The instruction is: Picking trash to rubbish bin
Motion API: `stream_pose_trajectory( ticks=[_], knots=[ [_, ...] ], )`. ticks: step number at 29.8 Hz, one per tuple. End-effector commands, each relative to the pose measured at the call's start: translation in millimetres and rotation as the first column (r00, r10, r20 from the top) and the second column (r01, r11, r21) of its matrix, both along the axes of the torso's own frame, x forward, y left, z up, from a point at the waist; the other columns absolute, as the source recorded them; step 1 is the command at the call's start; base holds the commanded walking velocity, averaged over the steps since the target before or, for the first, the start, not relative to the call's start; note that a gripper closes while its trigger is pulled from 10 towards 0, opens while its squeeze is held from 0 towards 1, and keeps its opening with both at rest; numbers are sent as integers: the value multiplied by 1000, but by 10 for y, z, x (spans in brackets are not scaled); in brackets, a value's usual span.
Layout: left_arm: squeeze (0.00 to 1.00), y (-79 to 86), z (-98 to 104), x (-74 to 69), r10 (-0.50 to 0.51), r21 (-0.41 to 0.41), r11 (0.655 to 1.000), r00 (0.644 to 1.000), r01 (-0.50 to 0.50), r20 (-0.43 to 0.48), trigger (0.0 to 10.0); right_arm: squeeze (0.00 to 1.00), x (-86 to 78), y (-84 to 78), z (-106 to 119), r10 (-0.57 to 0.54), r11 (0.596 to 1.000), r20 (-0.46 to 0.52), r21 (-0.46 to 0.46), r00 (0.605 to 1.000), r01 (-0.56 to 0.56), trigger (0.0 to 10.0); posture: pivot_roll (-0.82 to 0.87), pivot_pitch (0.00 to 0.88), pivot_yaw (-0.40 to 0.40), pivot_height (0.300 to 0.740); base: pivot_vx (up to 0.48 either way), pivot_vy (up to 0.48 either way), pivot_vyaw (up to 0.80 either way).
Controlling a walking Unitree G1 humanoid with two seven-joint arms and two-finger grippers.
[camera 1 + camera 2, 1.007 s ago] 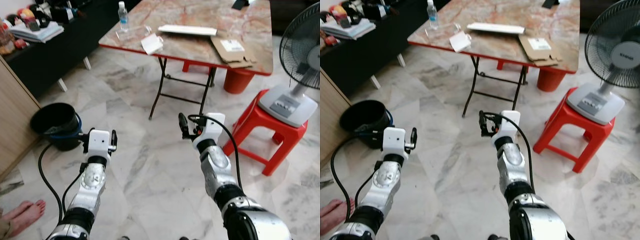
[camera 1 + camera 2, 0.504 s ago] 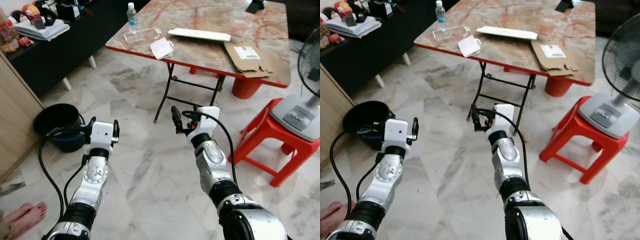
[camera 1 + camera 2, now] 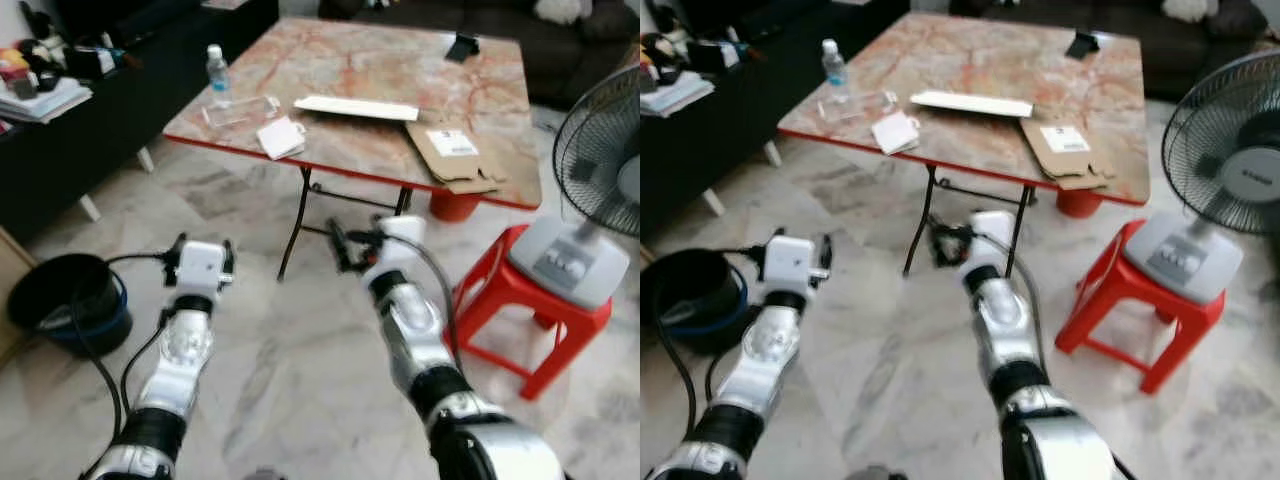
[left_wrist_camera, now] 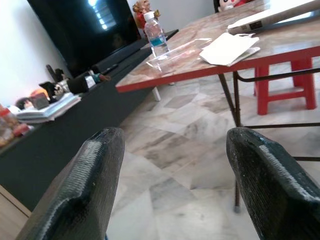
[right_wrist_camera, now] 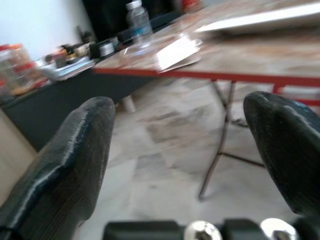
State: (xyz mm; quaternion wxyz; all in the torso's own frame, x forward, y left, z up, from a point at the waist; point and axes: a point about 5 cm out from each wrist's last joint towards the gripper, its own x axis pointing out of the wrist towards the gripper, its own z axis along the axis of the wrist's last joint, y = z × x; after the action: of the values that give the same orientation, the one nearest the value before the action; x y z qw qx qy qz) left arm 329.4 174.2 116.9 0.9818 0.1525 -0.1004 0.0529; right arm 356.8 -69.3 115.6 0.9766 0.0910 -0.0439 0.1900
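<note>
Both arms are reaching forward over the marble floor (image 3: 300,360). The left gripper (image 4: 175,165) and right gripper (image 5: 185,165) are hanging released, fingers spread, holding nothing. Trash is sitting on the table (image 3: 380,90): a white paper (image 3: 281,137), a water bottle (image 3: 216,72), flattened cardboard (image 3: 452,155). The black bin (image 3: 60,300) is standing at the robot's left.

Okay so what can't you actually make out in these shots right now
- Inside of the black bin: left eye view, seen from a shallow angle.
- Label on the flattened cardboard: too small to read.
- Dark item at the table's far edge: too small to identify.
- Clutter on the dark cabinet: blurred and cut off.
- Bottle contents: wrist view too soft.
- Left end effector and right end effector are open and empty.
</note>
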Motion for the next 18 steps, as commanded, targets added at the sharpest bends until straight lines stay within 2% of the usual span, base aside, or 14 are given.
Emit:
stream_pose_trajectory(
  ticks=[1,18],
  knots=[
    [0,-43,14,-1,-10,-7,1000,1000,10,3,10000,0,16,-67,7,-18,1000,2,-4,1000,18,10000,107,155,16,740,435,0,0],
    [0,-43,15,-12,-4,-13,1000,1000,4,0,10000,0,-9,13,26,17,1000,27,-23,1000,-16,10000,111,159,12,740,435,0,0]
  ],
)
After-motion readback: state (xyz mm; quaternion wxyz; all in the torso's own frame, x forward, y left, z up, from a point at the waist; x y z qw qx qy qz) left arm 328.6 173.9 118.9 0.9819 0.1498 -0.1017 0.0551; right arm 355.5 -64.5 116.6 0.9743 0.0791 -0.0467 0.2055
